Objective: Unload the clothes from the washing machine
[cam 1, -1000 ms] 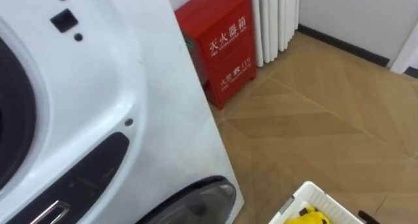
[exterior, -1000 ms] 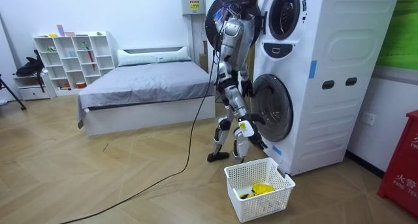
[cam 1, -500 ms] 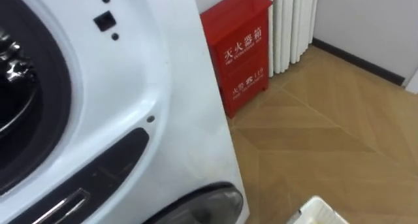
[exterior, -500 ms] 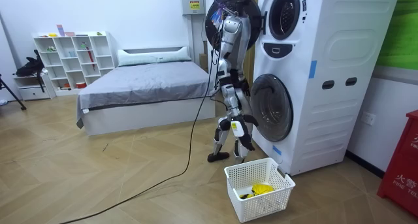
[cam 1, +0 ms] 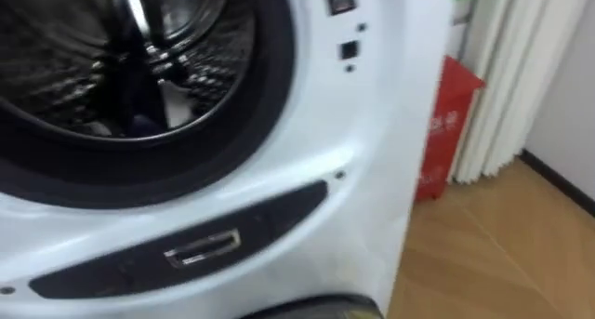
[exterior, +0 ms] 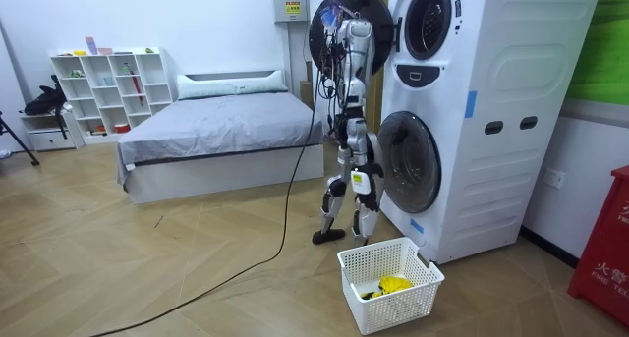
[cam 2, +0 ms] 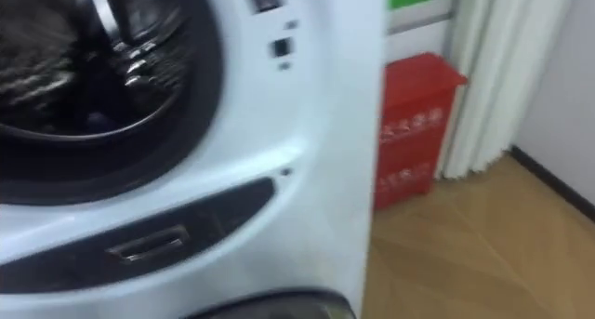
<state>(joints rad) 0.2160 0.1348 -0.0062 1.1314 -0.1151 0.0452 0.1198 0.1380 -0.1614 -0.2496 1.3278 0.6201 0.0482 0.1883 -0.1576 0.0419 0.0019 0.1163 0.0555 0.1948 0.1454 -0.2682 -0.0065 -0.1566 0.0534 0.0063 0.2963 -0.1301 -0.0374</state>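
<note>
Robot's facing the upper washing machine drum (cam 1: 139,59), the dark lump (cam 1: 139,124) low inside might be clothes, what its hands (exterior: 361,183) are doing can't be told, too far off in the room view, and soft, light fabric wants a pinch on a bunched fold.

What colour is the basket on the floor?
The basket is white; clearest in the room view.

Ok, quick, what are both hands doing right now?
Left hand: cannot be told, too far off in the room view.
Right hand: cannot be told, same reason.
</note>
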